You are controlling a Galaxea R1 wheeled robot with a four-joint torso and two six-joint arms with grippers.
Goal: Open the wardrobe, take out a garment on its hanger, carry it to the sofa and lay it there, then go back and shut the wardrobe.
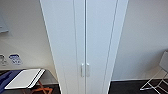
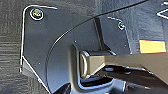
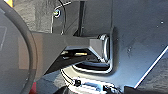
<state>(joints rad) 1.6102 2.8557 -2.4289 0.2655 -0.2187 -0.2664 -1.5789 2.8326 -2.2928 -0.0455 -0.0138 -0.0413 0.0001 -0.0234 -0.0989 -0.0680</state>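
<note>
The wardrobe point(image 1: 85, 42) stands straight ahead in the head view, tall, narrow and white. Both slim doors are shut, meeting at a thin centre seam. A pair of small white handles point(image 1: 85, 70) sits side by side low on the doors. The garment, the hanger and the sofa are hidden or out of view. Both wrist views take in the robot's own dark plate and jointed bar over dark carpet.
A white wall runs behind the wardrobe. At lower left a small table holds a white board point(image 1: 25, 78) and blue cloth point(image 1: 6, 78), with orange legs beneath. A white wire-frame chair point(image 1: 157, 80) stands at lower right. The floor is dark carpet.
</note>
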